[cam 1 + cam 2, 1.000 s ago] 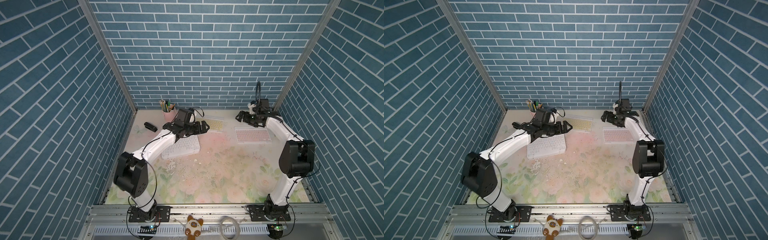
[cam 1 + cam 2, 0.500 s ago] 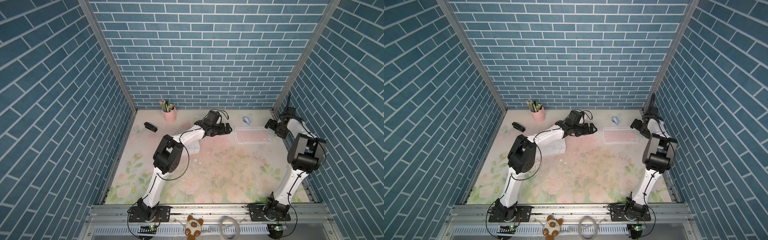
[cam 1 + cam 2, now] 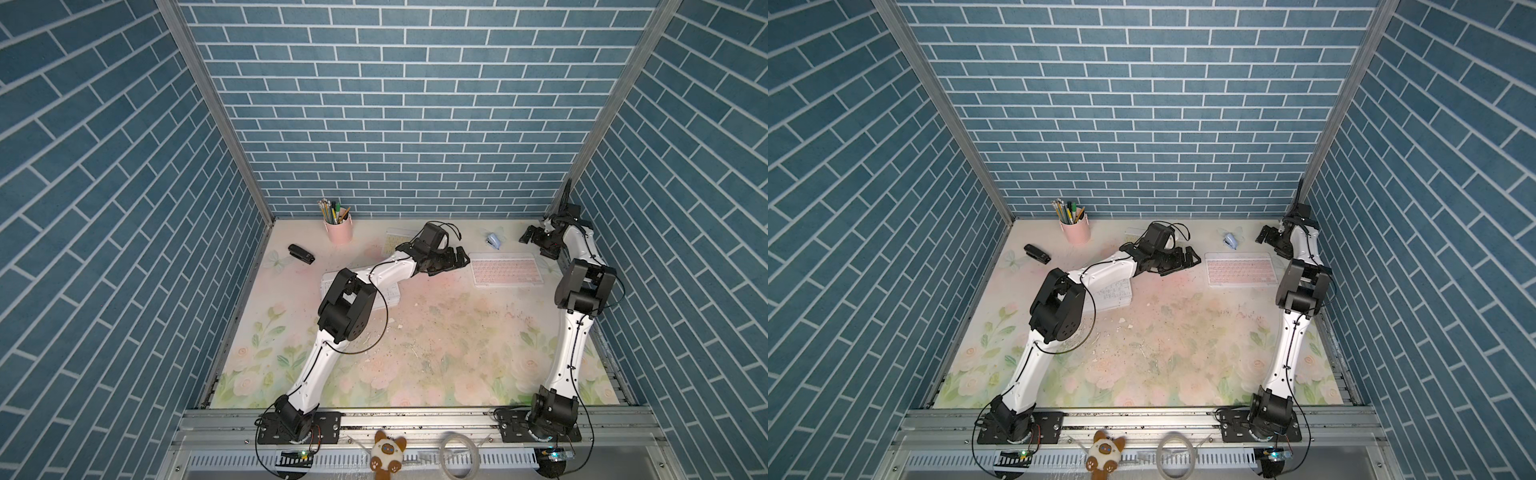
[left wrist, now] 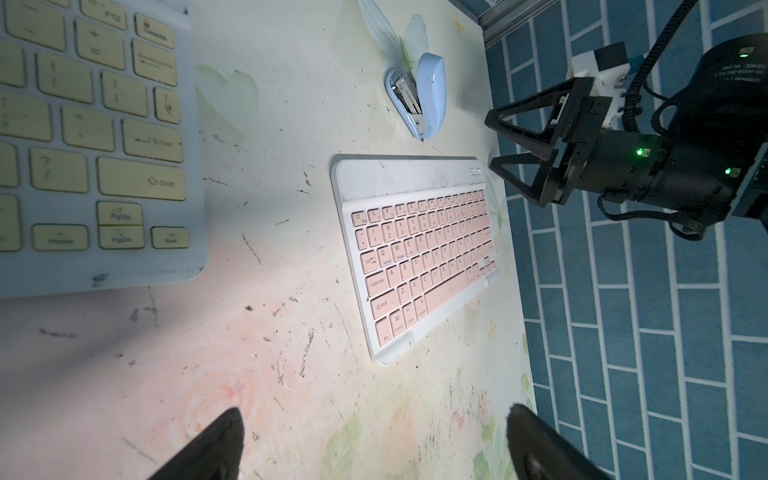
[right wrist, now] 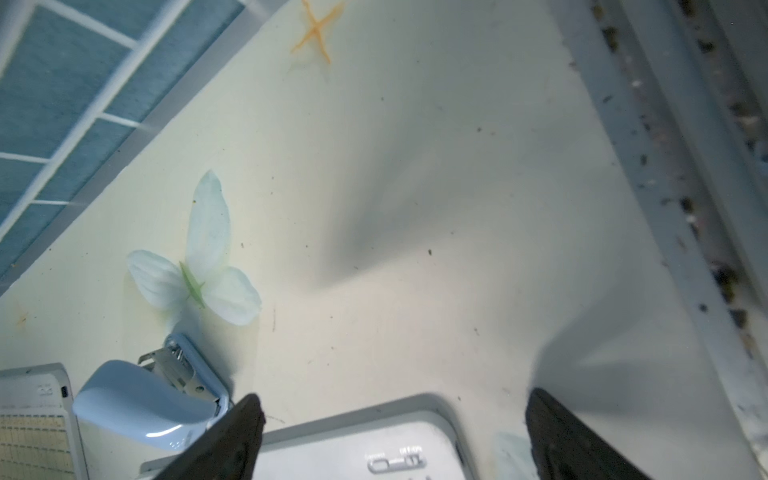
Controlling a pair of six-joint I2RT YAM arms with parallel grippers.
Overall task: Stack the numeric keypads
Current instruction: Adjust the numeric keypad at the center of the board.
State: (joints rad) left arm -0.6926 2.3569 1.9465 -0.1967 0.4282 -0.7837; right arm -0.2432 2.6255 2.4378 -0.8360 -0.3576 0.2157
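Observation:
Three keyboards lie flat and apart on the floral mat. The pink-keyed one (image 3: 507, 269) (image 3: 1241, 269) (image 4: 419, 257) sits at the back right. The yellow-keyed one (image 3: 394, 241) (image 4: 91, 137) is at the back centre, and the white one (image 3: 1115, 293) is mid-left; my left arm covers part of both. My left gripper (image 3: 459, 259) (image 4: 374, 436) hovers open and empty just left of the pink keyboard. My right gripper (image 3: 534, 243) (image 5: 390, 432) is open and empty above that keyboard's back right corner (image 5: 365, 449), near the right wall.
A light-blue stapler (image 3: 493, 240) (image 4: 424, 99) (image 5: 141, 403) lies behind the pink keyboard. A pink pencil cup (image 3: 338, 228) stands at the back, and a black stapler (image 3: 301, 253) lies at the back left. Brick walls enclose three sides.
My left gripper swung right, from over the white keyboard to beside the pink one. My right gripper pulled back from behind the pink keyboard toward the right wall.

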